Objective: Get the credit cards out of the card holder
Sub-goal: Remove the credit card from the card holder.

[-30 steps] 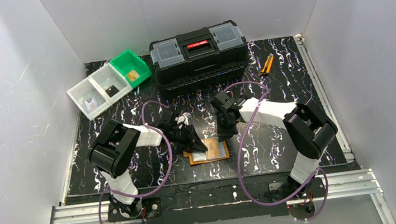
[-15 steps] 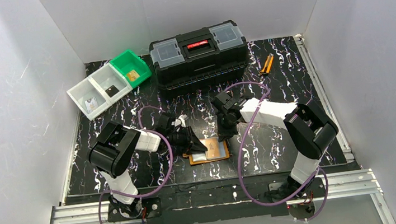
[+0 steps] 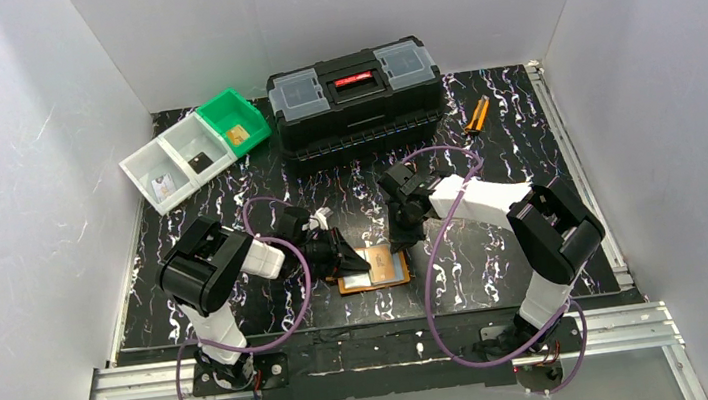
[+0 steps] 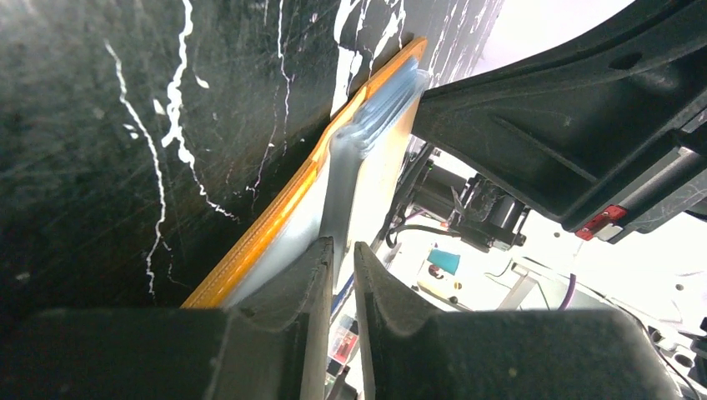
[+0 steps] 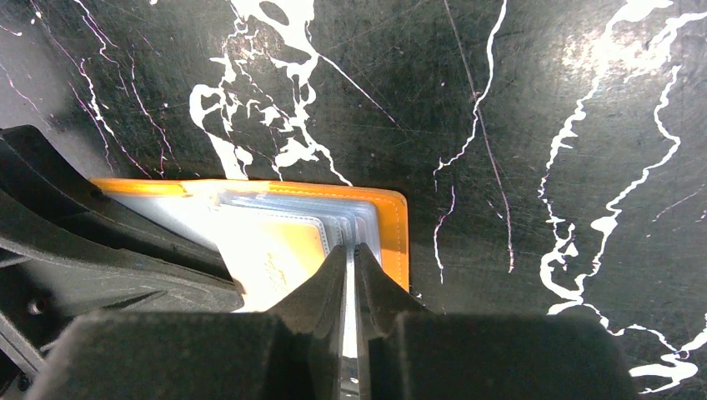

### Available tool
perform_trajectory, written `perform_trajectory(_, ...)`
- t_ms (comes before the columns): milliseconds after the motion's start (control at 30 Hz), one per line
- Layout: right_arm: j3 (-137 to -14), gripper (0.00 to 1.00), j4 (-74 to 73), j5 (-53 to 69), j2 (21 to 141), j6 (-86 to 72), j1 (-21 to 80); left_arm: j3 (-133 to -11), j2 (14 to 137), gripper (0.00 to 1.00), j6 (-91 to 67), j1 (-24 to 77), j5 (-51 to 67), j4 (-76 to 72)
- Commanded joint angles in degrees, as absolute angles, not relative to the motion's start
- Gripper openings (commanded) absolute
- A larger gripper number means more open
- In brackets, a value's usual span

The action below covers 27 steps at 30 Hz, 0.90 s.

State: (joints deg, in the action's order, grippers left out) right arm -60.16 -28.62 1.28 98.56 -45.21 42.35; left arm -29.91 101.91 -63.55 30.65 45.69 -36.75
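Observation:
The orange card holder [image 3: 375,269] lies open on the black mat between the two arms. A gold-tan credit card [image 3: 378,261] shows in its top clear pocket; other cards are hidden. My left gripper [image 3: 355,259] is at the holder's middle. In the left wrist view its jaws [image 4: 343,246] are almost closed on a bluish pocket leaf [image 4: 333,175], raised off the orange cover [image 4: 267,242], with the card [image 4: 379,167] beside it. My right gripper [image 3: 400,240] is at the holder's right end. In the right wrist view it [image 5: 351,248] is shut on the pocket edges by the orange border [image 5: 392,229].
A black toolbox [image 3: 356,99] stands at the back middle. White bins [image 3: 175,165] and a green bin [image 3: 235,121] stand at the back left. Orange-handled pliers [image 3: 476,116] lie at the back right. Purple cables loop over the mat near both arms.
My left arm's wrist has drawn back to the left and toward the near edge, while its fingertips stay at the holder. The right arm and the holder have not moved.

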Motion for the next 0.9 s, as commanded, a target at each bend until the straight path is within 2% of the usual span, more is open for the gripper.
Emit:
perform_trajectory(0,-56.6,0.13,-32.5,-1.7,103.5,-44.2,42.8,-28.9,102.0,0.16,-64.0,29.9,46.6,-38.2)
perform_trajectory(667,-56.3,0.12,-32.4,-1.6,103.5,-44.3,42.6,-31.9,104.2,0.08,-63.7,29.9,47.7,-37.7)
perform_trajectory(867,-56.3,0.12,-32.4,-1.6,103.5,-44.3,42.5,-32.2,104.0,0.01,-63.7,29.9,47.9,-37.6)
